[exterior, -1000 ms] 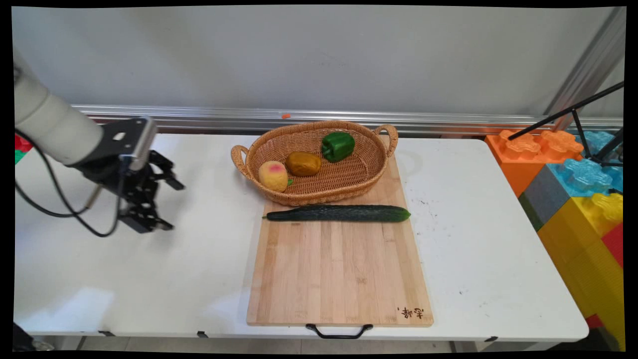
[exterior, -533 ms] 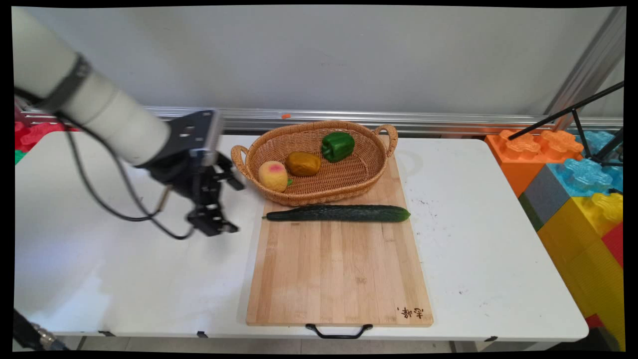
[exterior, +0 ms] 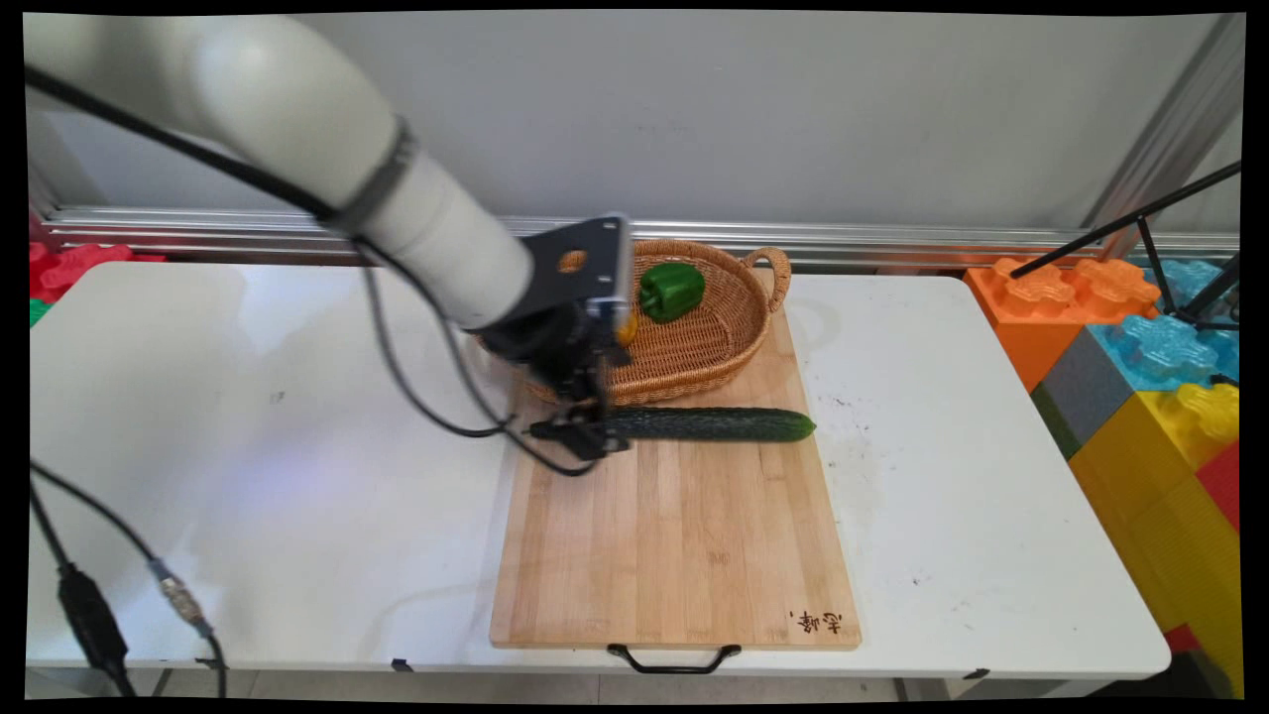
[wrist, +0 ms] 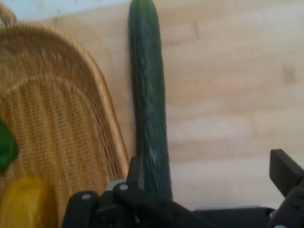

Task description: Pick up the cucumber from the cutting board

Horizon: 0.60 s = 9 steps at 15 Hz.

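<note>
Main view: gripper (exterior: 585,436) low, spread over cucumber (exterior: 714,424)

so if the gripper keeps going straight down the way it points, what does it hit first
Most likely the cucumber: the open gripper points down over its stem end, one finger at the basket side. Beneath it lies the board. Height above it is unclear.

Bright even indoor light, soft faint shadows on the table (exterior: 248,516), hand view soft and slightly blurred
</note>
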Each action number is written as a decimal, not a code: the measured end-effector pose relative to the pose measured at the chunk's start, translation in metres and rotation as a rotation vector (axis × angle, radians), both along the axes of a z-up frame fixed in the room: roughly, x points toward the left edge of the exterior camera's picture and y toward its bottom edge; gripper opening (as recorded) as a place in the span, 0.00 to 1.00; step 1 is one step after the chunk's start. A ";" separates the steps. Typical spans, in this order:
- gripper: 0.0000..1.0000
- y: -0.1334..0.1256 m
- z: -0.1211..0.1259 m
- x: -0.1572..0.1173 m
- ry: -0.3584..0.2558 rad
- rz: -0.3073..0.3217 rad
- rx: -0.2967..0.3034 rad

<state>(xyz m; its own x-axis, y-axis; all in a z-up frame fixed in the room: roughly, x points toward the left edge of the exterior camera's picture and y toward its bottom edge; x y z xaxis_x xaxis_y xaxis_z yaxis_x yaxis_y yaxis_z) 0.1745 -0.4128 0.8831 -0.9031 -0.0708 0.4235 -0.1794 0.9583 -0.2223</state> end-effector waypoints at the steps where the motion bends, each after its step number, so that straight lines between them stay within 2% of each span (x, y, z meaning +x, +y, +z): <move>1: 1.00 -0.005 -0.004 -0.011 0.000 -0.004 -0.010; 5: 1.00 -0.022 -0.032 -0.055 -0.010 -0.018 -0.050; 9: 1.00 -0.032 -0.058 -0.083 -0.022 -0.017 -0.074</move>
